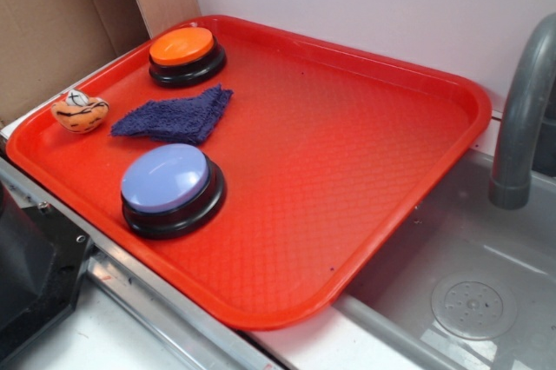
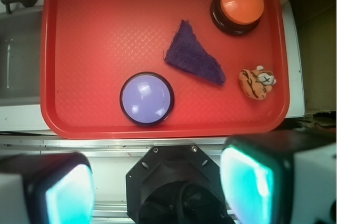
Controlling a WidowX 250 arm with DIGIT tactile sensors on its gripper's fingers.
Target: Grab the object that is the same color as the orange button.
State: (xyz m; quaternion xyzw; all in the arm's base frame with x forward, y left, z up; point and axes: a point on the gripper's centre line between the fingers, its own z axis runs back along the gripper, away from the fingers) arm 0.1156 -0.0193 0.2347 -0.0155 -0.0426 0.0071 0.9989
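Note:
The object [image 1: 80, 113] is a small lumpy pale-orange toy with black lines. It lies on the red tray [image 1: 347, 153] by its left rim, and in the wrist view the object [image 2: 256, 82] sits near the right rim. The orange button [image 1: 184, 47] stands at the tray's far corner, with the orange button [image 2: 241, 2] at the top right of the wrist view. My gripper [image 2: 158, 187] hangs high above, back from the tray's front edge and far from the toy. It is open, and its teal pads [image 2: 247, 182] are wide apart with nothing between them. The exterior view does not show it.
A lavender-blue button [image 1: 167, 179] stands near the tray's front left. A dark blue knitted cloth [image 1: 176, 115] lies between the two buttons, just right of the toy. A grey faucet [image 1: 521, 101] and a steel sink [image 1: 469, 300] are to the right. Cardboard [image 1: 52, 23] stands behind.

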